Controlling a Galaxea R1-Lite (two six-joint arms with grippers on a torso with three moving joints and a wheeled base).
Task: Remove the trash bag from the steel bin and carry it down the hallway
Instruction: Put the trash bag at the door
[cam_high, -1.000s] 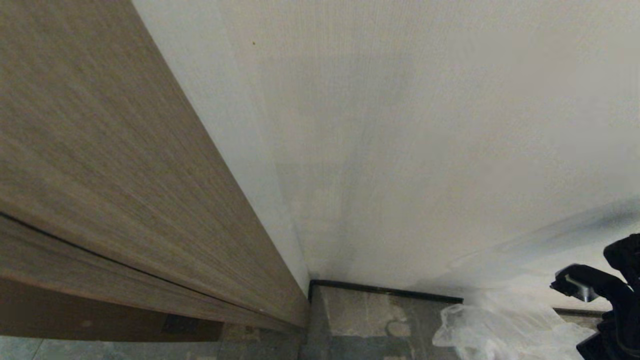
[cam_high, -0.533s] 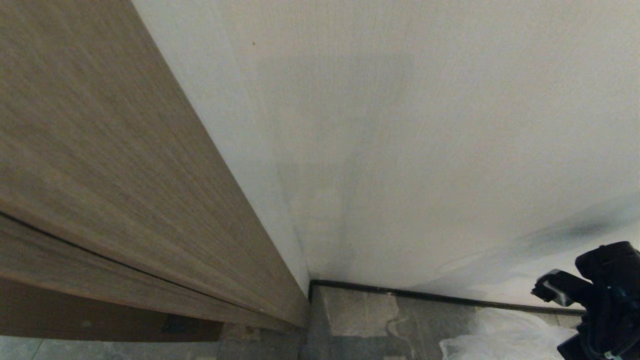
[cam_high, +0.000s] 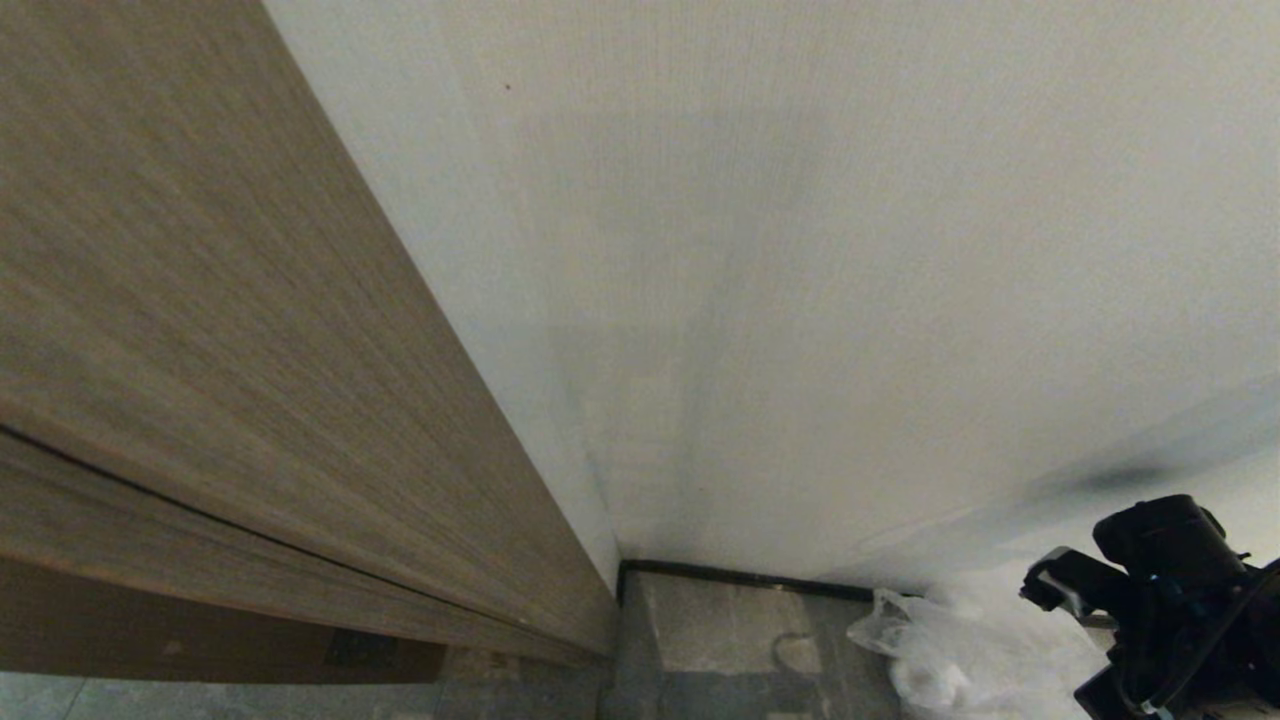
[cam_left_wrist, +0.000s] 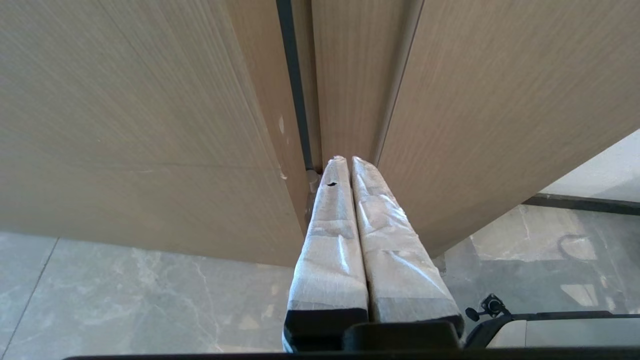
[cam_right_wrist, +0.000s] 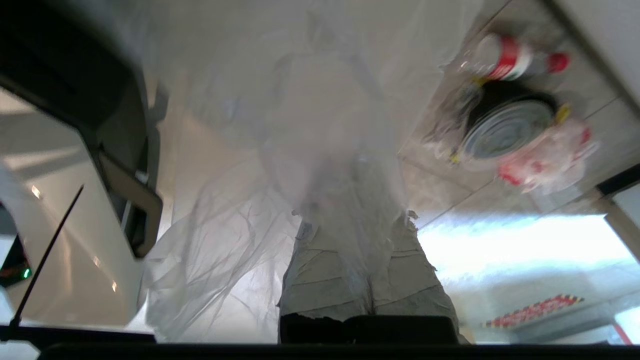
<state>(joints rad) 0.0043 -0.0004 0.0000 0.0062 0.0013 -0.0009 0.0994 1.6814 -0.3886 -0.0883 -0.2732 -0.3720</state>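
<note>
Trash bag (cam_right_wrist: 320, 150) is hanging free of the steel bin (cam_right_wrist: 505, 130), pinched in right gripper (cam_right_wrist: 357, 227), low at robot's right near wall (cam_high: 800, 300). Keep jaws clamped w/ bag clear of floor while turning. Left gripper (cam_left_wrist: 345, 162) is parked, fingers pressed together.

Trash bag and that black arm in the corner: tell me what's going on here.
The right gripper is shut on the trash bag, a thin clear plastic bag that hangs from it near the white wall and the grey floor. The left gripper is shut on nothing, parked by the wooden panels. The steel bin is in view.
</note>
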